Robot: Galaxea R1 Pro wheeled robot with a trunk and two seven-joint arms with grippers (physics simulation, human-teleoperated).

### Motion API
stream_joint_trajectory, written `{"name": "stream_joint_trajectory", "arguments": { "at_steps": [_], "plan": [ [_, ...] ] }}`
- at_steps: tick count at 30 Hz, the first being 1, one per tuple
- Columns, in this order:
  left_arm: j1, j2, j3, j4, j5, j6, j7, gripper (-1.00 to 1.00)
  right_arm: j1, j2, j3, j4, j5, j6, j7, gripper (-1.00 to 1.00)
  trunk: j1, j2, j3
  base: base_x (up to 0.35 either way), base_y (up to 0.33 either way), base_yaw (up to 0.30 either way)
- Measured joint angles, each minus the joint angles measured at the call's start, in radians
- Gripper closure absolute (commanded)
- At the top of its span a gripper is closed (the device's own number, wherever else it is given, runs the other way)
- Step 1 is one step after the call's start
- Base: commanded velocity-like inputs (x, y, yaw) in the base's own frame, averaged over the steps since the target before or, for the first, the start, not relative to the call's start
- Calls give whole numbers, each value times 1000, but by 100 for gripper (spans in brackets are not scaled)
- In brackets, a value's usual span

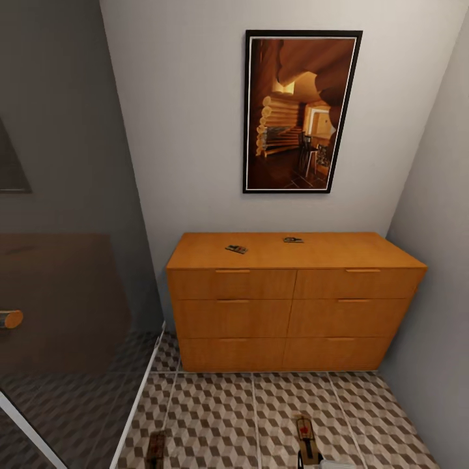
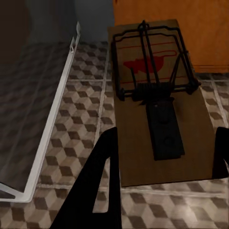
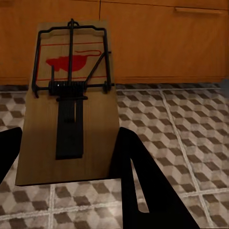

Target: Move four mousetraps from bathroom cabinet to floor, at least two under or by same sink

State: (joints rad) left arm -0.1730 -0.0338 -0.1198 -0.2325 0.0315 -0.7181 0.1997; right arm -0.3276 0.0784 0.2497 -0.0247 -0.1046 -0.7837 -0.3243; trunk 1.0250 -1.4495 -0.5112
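Two mousetraps lie on the flat top of the orange-brown cabinet point(image 1: 293, 286), one left of centre point(image 1: 236, 249) and one further back point(image 1: 292, 240). In the left wrist view my left gripper point(image 2: 167, 138) is shut on a third mousetrap point(image 2: 152, 95), its dark fingers point(image 2: 102, 181) on either side of the board, above the bathroom floor point(image 2: 86, 119). My right gripper point(image 3: 69, 138) is shut on another mousetrap point(image 3: 71, 109) in front of the cabinet's drawers point(image 3: 157, 43). Both held traps show low in the head view, left point(image 1: 156, 449) and right point(image 1: 307, 440).
A glass partition with a white frame point(image 1: 140, 397) stands to the left, its rail point(image 2: 52, 114) running along the floor. A framed picture point(image 1: 301, 111) hangs above the cabinet. A grey wall point(image 1: 436, 260) closes the right side. Patterned tiles point(image 1: 247, 417) lie before the cabinet.
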Motion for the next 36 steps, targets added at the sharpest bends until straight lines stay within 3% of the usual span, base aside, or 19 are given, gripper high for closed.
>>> {"name": "stream_joint_trajectory", "arguments": {
  "at_steps": [4, 7, 9, 12, 16, 22, 27, 28, 36],
  "plan": [
    [0, -2, -1, -93, 31, 11, 2, 100, 0, 4, 1, -1, -10, -1, 3, 100, 0, 0, 0, 0, 0, 0],
    [0, 1, -1, -174, 37, 120, 2, 100, 0, 4, 2, -1, -11, -1, 5, 100, 0, 0, 0, 0, 0, 0],
    [0, 7, -1, -252, 39, 258, -2, 100, 0, 3, 3, -1, -11, -2, 6, 100, 0, 0, 0, 0, 0, 0],
    [0, 13, -5, -337, 40, 380, -7, 100, 0, 3, 4, -1, -11, -2, 6, 100, 0, 0, 0, 0, 0, 0],
    [0, 17, -10, -371, 40, 425, -9, 100, 0, 1, 5, -1, -11, -4, 7, 100, 0, 0, 0, 0, 0, 0],
    [1, 20, -12, -325, 38, 403, -12, 100, 0, -2, 5, -1, -11, -5, 8, 100, 0, 0, 0, 0, 0, 0],
    [1, 21, -10, -169, 36, 252, -11, 100, 0, -3, 5, 1, -10, -14, 8, 100, 0, 0, 0, 0, 0, 0],
    [1, 21, -9, -122, 37, 193, -10, 100, 0, -3, 5, 1, -10, -17, 8, 100, 0, 0, 0, 0, 0, 0],
    [0, 39, -8, -44, 38, 147, -9, 100, 0, -5, 5, 1, -11, -18, 8, 100, 0, 0, 0, 0, 0, 0]
  ]
}}
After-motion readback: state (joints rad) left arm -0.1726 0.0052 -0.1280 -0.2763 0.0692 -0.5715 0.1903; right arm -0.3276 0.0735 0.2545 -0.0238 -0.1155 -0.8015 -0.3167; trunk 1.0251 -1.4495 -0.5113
